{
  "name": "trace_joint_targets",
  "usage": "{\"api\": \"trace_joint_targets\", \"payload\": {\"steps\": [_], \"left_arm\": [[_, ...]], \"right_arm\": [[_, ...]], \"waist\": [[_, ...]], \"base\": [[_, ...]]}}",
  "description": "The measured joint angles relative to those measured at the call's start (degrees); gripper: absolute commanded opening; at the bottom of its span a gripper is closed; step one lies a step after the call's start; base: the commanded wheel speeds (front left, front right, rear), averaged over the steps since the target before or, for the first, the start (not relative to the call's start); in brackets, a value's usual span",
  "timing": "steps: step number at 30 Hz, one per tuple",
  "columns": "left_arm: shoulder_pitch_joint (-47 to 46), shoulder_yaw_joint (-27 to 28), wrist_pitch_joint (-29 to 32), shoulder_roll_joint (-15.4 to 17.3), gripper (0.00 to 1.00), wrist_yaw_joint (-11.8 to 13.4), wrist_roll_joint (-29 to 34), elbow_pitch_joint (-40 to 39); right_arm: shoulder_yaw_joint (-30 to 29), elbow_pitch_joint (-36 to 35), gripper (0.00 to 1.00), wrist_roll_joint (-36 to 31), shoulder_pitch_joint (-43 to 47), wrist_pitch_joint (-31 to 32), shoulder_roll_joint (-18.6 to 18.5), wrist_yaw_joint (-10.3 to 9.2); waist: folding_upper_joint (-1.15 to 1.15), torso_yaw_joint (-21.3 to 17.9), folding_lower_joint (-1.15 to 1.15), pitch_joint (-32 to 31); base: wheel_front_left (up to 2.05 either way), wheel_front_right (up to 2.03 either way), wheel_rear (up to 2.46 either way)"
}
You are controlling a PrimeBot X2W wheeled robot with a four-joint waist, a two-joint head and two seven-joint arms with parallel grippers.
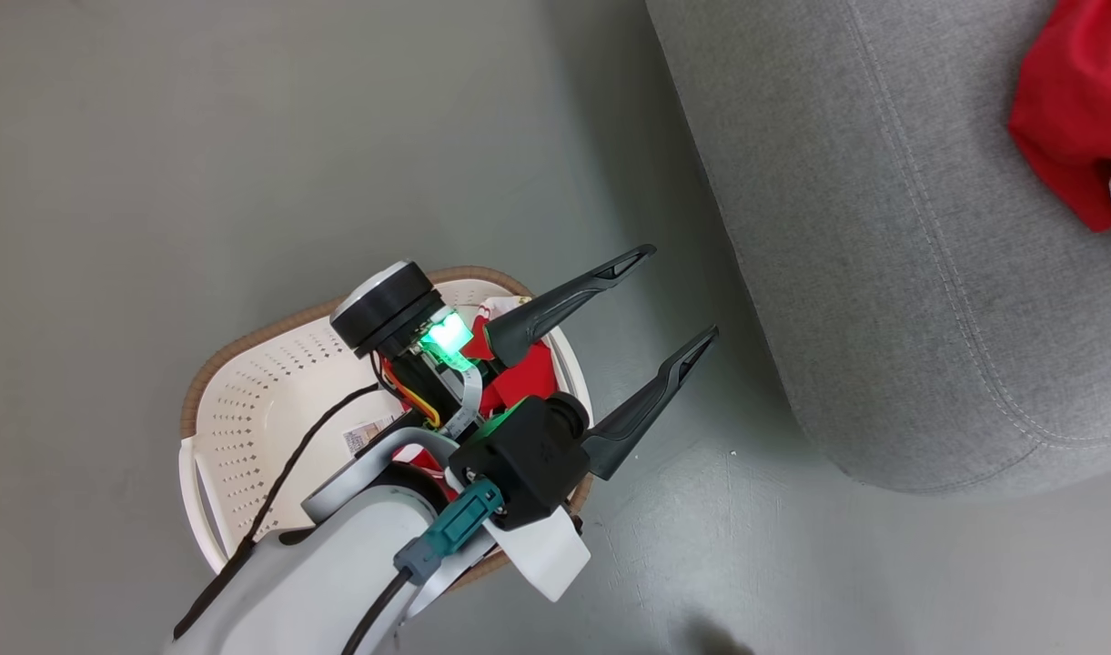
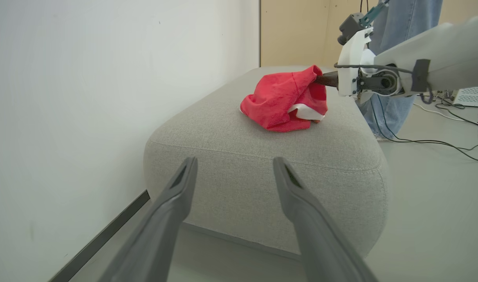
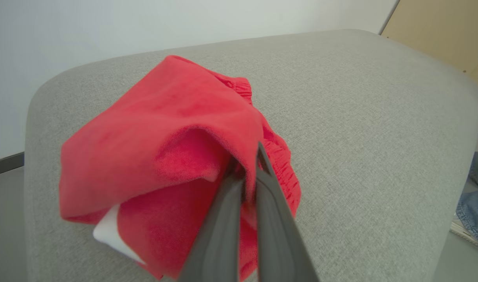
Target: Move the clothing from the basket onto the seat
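Clothing split between two places. At the left, one red garment lies in the basket, against its right wall, mostly hidden under our left wrist. Left gripper hangs over the basket's right rim, jaws wide, holding nothing.

Risk: reaching down half-blind, we could catch the rim or the perforated wall and tip the basket.

To the right, the sofa. Red shorts rest on its top, near the long edge on the right arm's side. Right gripper is pinched on a fold of them.

Risks: if we draw back before letting go, or the fabric snags a finger, the shorts get dragged over that edge to the floor. A person stands just beyond that arm.
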Motion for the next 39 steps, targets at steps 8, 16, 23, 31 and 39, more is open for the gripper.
{"api": "trace_joint_targets", "payload": {"steps": [8,16,23,31,39], "left_arm": [[0.0,0.5,-0.6,0.0,1.0,0.0,-0.1,1.1],[0.1,0.6,-1.9,-0.1,1.0,0.1,-0.5,2.5],[0.6,1.3,-3.1,-0.1,1.0,0.5,-1.1,4.1],[2.3,2.8,-5.0,0.0,1.0,1.7,-2.4,6.5],[4.7,4.6,-6.4,-0.1,1.0,3.7,-3.9,8.7]], "right_arm": [[0.2,0.6,1.0,0.2,1.9,-0.6,0.9,0.0],[1.0,1.0,1.0,1.5,4.0,-0.7,1.2,0.0],[3.2,1.0,1.0,3.4,6.7,-0.8,2.4,0.0],[7.7,-1.2,1.0,4.6,10.1,-0.8,3.5,0.0],[13.6,-6.6,1.0,5.6,11.2,-0.7,4.1,0.0]], "waist": [[0.0,-0.8,0.0,-0.9],[0.0,-1.4,0.0,-2.2],[0.0,-1.8,0.0,-3.9],[0.0,-2.1,0.0,-6.6],[0.0,-1.9,0.0,-10.0]], "base": [[0.0,0.0,0.0],[0.0,0.0,0.0],[0.0,0.0,0.0],[0.0,0.0,0.0],[0.0,0.0,0.0]]}}
